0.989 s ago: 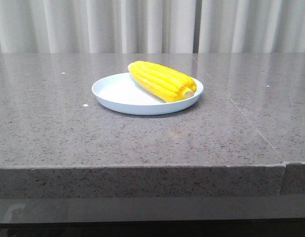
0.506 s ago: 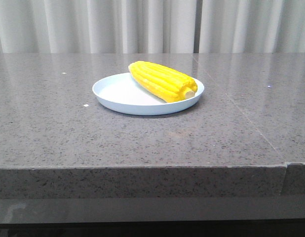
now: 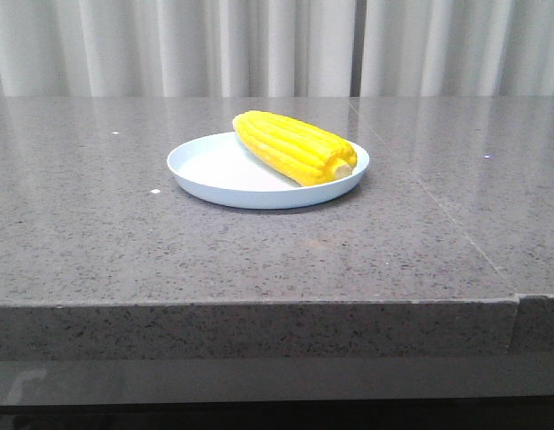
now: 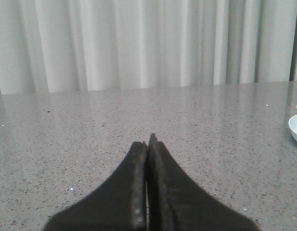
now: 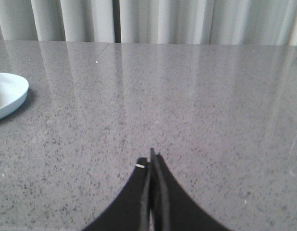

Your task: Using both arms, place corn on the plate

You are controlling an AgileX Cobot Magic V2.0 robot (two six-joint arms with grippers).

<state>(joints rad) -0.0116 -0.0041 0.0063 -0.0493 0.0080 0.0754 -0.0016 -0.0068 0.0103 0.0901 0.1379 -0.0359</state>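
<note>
Pale curtains [image 3: 277,45] hang behind the grey speckled table [image 3: 259,260], whose front edge runs across the front view. The corn [image 3: 293,147] lies on the plate [image 3: 214,175], toward its right rim. The left claw [image 4: 147,144] and the right claw [image 5: 151,161] are pressed closed, empty, each seeing only a sliver of the plate.

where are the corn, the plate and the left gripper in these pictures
corn [image 3: 293,147]: front view, middle of the cob's kernel rows
plate [image 3: 219,170]: front view, bare inside surface left of the cob
left gripper [image 4: 147,143]: left wrist view, the tips of the two dark fingers pressed together
</note>
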